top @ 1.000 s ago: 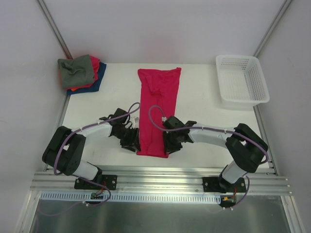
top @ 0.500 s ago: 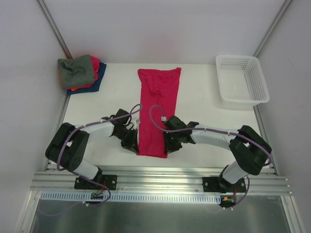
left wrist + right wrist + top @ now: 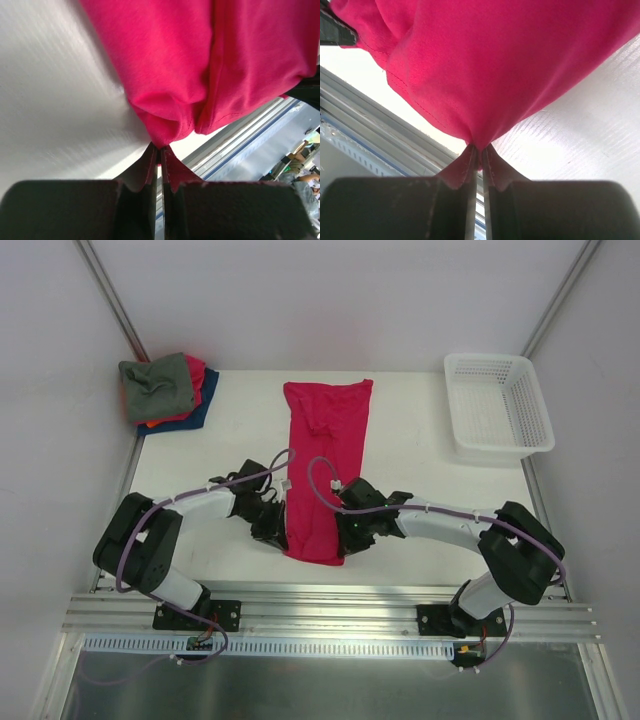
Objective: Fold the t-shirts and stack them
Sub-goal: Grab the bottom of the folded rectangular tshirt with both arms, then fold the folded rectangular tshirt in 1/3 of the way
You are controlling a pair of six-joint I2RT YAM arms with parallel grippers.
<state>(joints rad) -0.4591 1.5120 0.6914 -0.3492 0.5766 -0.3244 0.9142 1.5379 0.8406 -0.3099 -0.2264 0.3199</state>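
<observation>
Crimson t-shirt (image 3: 328,455): lies as a long narrow strip down the middle of the worktop (image 3: 420,490), one short end at the far edge, the other near the arms.
Near end of strip: gathered and slightly bunched between the two end effectors; from the top view it cannot be told whether it is clear of the surface.
Left end effector (image 3: 281,533): at the near-left corner of the strip, jaws closed to a thin slit.
Left grip, wrist view: the fingertips (image 3: 150,162) pinch the hemmed corner of the crimson cloth; two rounded folds of fabric bulge just beyond the tips.
Right end effector (image 3: 346,537): at the near-right corner of the strip, jaws narrow.
Right grip, wrist view: the fingertips (image 3: 466,165) clamp a point of the crimson cloth, and the fabric fans out from them; a stitched hem runs along the cloth's left edge.
Arm posture: both arms reach inward from their bases, wrists facing each other across the strip.
Grey-green t-shirt (image 3: 155,387): folded, on top of the pile at the far-left corner of the worktop.
Dark blue t-shirt (image 3: 200,412): at the bottom of that pile, its edge showing on the right side.
Red layer (image 3: 196,370): visible between those two.
White basket (image 3: 500,450): at the far-right corner, well apart from the crimson strip.
</observation>
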